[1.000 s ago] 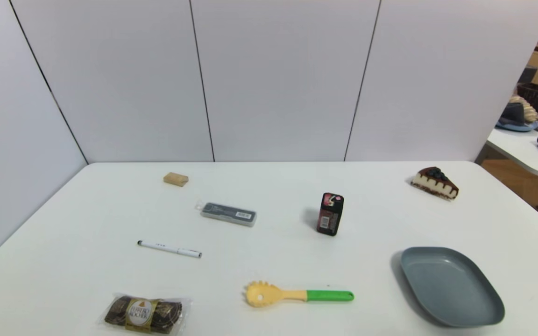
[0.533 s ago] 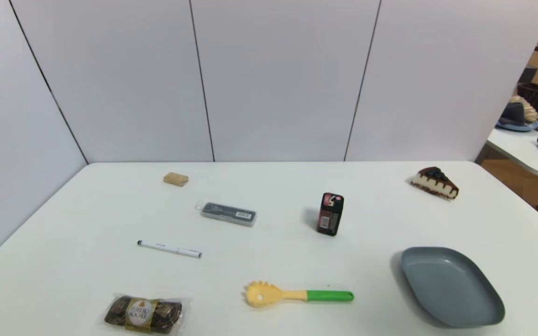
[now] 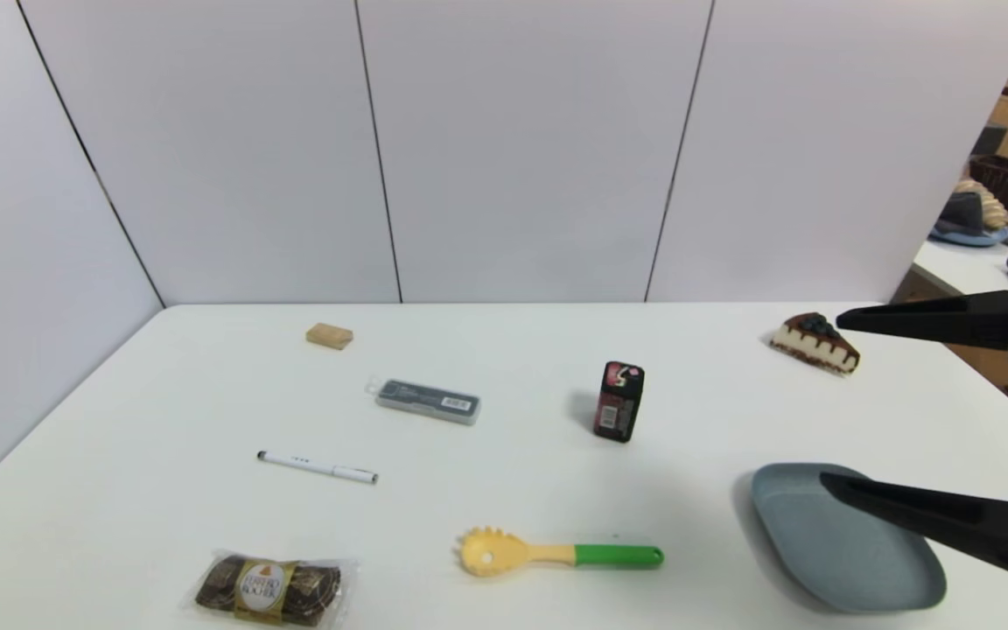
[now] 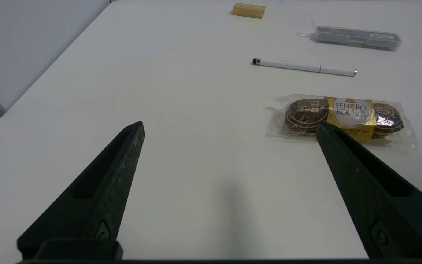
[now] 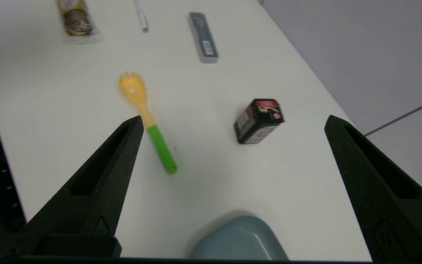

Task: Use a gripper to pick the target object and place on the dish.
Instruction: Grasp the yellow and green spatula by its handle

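**Colours on the white table**

The server [image 3: 556, 554] has a pale yellow head and a bright green handle. The dish [image 3: 806, 547] is grey-blue. The pen [image 3: 318, 467] is white with a black tip, the case [image 3: 428, 401] grey, the block [image 3: 330, 335] tan, the chocolates [image 3: 269, 590] gold and brown. Both grippers' fingers [image 3: 924, 321] are black

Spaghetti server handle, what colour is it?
Bright green, on the spaghetti server; the neck and head are yellow. It shows best in the head view.
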